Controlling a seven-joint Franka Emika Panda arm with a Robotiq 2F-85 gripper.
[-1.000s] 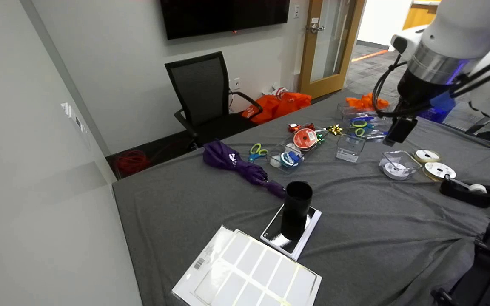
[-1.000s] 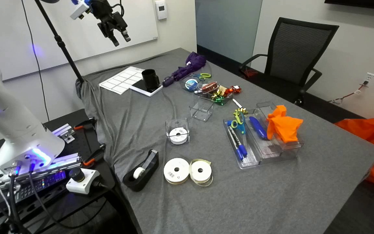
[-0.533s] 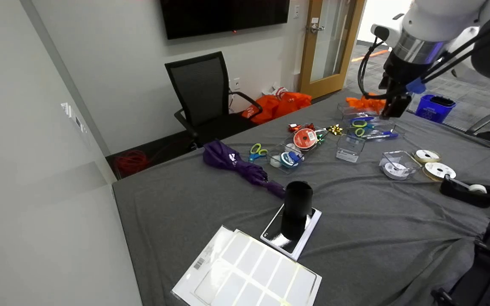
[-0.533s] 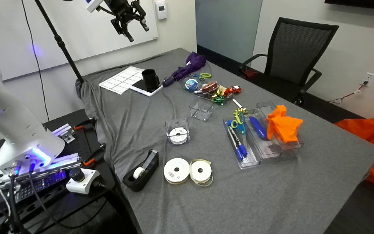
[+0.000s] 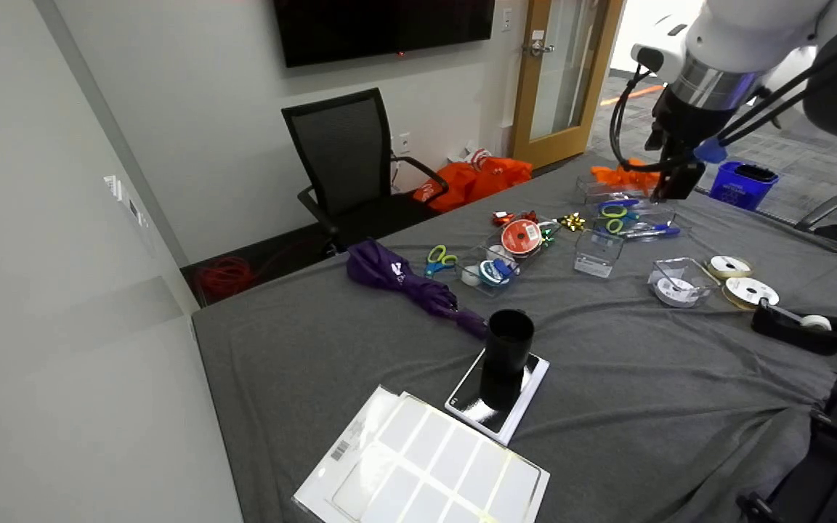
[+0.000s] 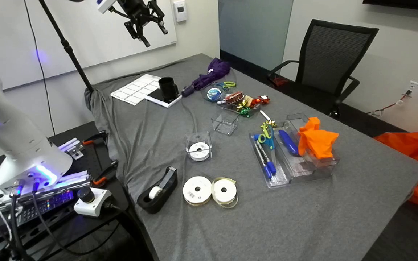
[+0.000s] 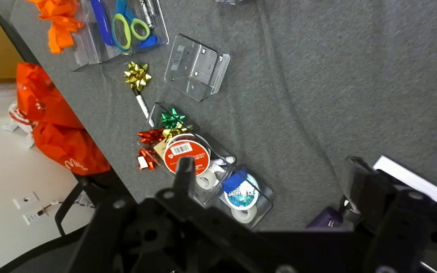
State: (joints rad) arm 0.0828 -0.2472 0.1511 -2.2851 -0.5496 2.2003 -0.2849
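Well above the grey-draped worktop [image 6: 296, 221], the tool [image 6: 156, 38] hovers spread wide and holding nothing, seemingly at a positioning step before any contact, and a reach for the red-labelled spool [image 7: 180, 155] in the clear tray [image 7: 265, 194] would call for lowering it first.

Compared with a second ago, you have the arm [image 5: 749, 33] higher and farther left in an exterior view, so the blue bin [image 5: 744, 186] behind it and the blue pen caps [image 5: 668, 231] show more fully. In an exterior view, your jaws hang higher and farther right, toward the white wall unit [image 6: 180, 11].
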